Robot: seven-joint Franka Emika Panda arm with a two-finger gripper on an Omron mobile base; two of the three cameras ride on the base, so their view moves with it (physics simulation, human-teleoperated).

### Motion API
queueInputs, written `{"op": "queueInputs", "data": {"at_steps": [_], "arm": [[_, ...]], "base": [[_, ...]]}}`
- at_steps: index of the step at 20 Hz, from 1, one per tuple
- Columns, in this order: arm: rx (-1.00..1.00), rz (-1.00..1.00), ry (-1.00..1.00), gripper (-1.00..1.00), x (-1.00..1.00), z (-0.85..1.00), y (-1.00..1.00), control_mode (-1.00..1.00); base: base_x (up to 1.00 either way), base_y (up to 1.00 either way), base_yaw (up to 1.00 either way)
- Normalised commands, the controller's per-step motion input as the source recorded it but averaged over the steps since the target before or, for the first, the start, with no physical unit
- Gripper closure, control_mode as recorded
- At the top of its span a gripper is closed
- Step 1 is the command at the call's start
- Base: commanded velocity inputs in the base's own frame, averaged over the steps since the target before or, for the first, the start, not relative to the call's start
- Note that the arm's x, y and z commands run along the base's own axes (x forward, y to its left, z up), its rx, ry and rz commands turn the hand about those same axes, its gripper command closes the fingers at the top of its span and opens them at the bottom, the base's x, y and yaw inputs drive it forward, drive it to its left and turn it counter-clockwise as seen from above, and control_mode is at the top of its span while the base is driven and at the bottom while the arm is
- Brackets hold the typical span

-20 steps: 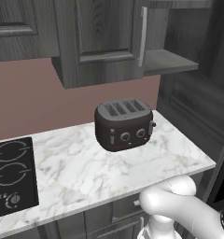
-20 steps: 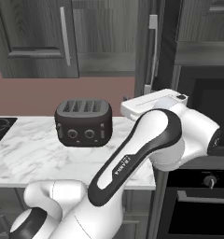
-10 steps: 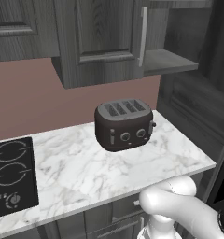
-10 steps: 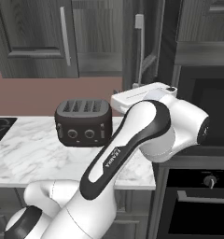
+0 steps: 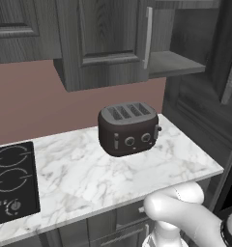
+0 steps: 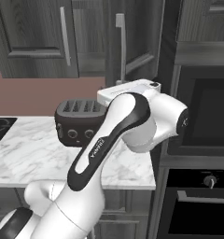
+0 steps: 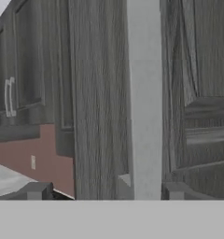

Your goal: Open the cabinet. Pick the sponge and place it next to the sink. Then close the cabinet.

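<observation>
The cabinet [image 5: 108,43] hangs above the counter, its left door shut and its right door [image 6: 137,32] swung out, so a bare shelf [image 5: 176,62] shows. In the hand view my gripper [image 7: 107,191] is open, and the open door's long silver handle [image 7: 144,93] stands between its fingertips [image 7: 37,191], nearer the right one. In the right base view that handle [image 6: 119,46] rises just above my white hand [image 6: 132,91]. The sponge and the sink are out of view.
A dark toaster [image 5: 129,128] stands on the marble counter [image 5: 89,178] under the cabinet. A black stovetop [image 5: 11,178] lies at the counter's left end. A tall dark oven column [image 6: 202,116] borders the counter on the right.
In the right base view my hand and the open door's handle have both shifted left. The toaster and counter have stayed put.
</observation>
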Motion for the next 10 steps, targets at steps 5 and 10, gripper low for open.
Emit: {"op": "queueInputs", "data": {"at_steps": [5,10], "arm": [[0.00,-0.15,0.00,-1.00,0.50,0.02,0.40,-1.00],[0.00,-0.22,0.00,-1.00,0.49,0.01,0.32,-1.00]], "base": [[0.00,0.00,0.00],[0.00,0.00,0.00]]}}
